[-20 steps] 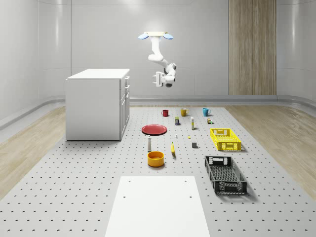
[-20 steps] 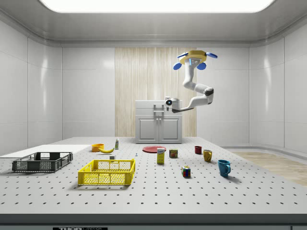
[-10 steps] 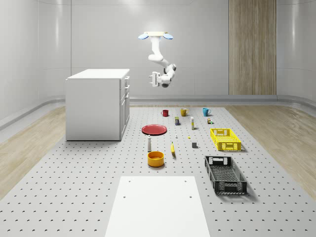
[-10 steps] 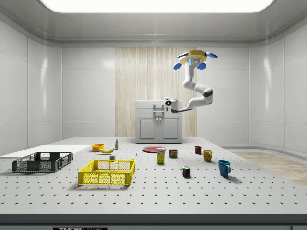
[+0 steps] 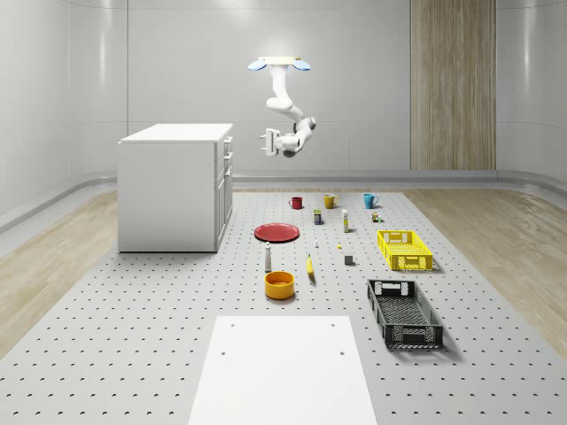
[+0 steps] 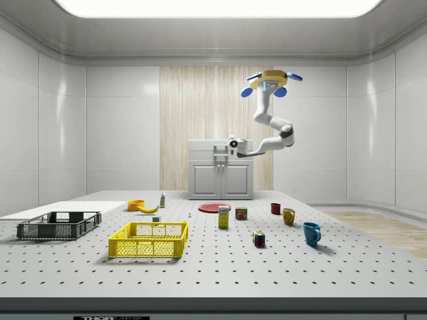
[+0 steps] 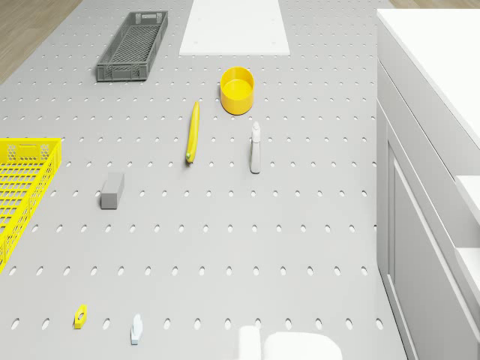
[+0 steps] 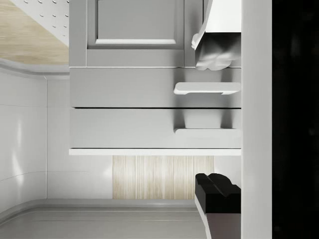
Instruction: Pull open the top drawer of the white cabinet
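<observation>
- The boxy white cabinet (image 5: 175, 186) stands on the perforated grey table (image 5: 133, 336) at the whole-scene view's left, its drawer fronts facing the whole-scene view's right, where the robot is.
- The top drawer (image 8: 124, 128) sits just under the cabinet's flat top and looks fully shut, flush with the drawer below it.
- The drone (image 5: 278, 63) hovers high over the table, beside the cabinet's front and well apart from it.
- The arm hangs bent, with the white two-finger gripper (image 5: 264, 141) pointing at the drawers at about top-drawer height, a clear gap left to close.
- The fingers stand spread in the wrist view, one dark pad (image 8: 218, 191) visible, and nothing is between them.
- The place to grip is the slim white bar handle (image 8: 207, 131) standing proud of the drawer front: rigid, smooth, probably a little slippery.
- My read: the drawer slides on rails, so it wants a straight, level pull, and a hovering drone may get tugged toward the cabinet.
- The lower drawer's handle (image 8: 207, 88) lies close by and is easy to mistake for the right one.
- The red plate (image 5: 277, 232), white bottle (image 5: 267, 257), yellow bowl (image 5: 279, 284) and banana (image 5: 310, 266) lie low on the table, out of the way.
</observation>
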You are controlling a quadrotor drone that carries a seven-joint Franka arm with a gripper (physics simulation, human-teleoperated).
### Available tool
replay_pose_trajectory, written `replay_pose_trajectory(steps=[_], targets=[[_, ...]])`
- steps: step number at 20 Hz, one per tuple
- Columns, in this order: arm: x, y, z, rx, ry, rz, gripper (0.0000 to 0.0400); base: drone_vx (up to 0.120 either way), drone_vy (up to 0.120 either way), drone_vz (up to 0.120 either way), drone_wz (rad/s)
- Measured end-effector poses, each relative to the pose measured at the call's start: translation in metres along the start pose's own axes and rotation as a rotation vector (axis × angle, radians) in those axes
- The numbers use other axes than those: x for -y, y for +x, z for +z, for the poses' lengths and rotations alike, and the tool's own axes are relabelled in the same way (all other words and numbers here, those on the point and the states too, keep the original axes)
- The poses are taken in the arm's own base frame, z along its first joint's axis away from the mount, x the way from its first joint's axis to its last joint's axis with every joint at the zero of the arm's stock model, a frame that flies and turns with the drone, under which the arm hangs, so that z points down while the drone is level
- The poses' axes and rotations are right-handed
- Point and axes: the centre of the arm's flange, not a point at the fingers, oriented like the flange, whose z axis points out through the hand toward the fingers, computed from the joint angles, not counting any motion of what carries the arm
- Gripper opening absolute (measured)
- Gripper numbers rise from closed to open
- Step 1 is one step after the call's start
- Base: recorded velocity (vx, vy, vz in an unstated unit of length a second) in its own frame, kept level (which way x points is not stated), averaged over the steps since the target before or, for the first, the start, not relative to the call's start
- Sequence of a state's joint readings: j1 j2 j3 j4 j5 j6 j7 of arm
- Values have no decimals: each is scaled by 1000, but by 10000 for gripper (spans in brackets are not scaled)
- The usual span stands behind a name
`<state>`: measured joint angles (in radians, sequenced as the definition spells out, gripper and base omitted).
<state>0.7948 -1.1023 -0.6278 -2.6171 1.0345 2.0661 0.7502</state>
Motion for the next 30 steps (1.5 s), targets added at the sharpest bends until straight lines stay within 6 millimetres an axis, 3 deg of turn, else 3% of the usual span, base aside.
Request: replay_pose_trajectory(steps=[5,15,30], targets=[[0,0,22,0,0,0,305,0,0,0,0],[0,0,40,0,0,0,305,0,0,32,0],[0,0,91,1,0,0,305,0,0,0,0]])
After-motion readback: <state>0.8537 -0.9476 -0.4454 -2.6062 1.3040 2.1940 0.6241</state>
